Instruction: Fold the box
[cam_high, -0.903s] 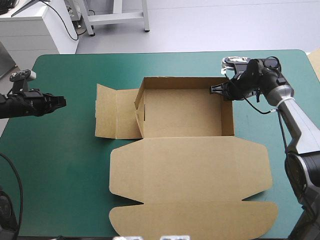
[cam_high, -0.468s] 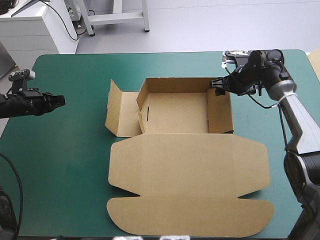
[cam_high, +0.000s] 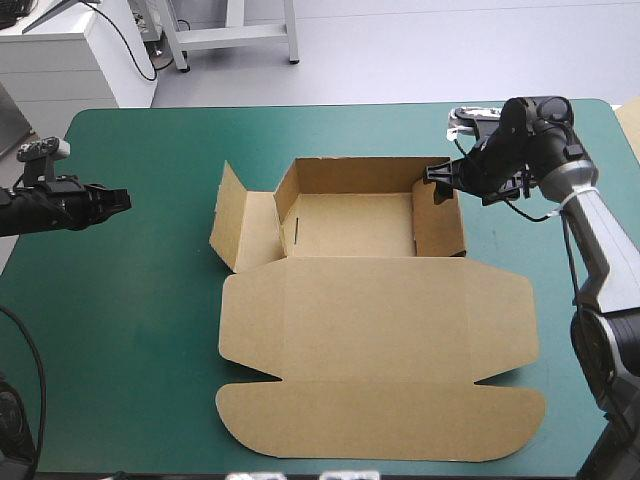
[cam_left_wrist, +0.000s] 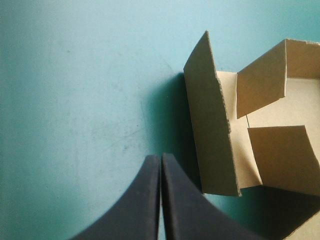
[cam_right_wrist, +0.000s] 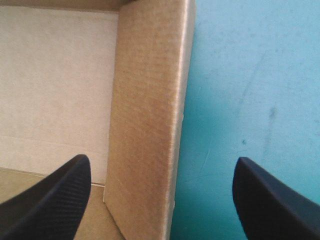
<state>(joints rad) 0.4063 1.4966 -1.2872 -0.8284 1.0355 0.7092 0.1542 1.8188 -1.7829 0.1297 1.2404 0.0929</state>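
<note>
Teal-green tabletop carries the box; its right wall, just tucked inward, stands inside my wide-open right pincer. My left pincer, shut and empty, faces the risen left flap, likely next.

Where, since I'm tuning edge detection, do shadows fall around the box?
Left wrist view: a dark shadow lies on the teal-green cover against the outer side of the box's raised end flap, just ahead of the left gripper. High view: only a thin dark line edges that flap.
</note>
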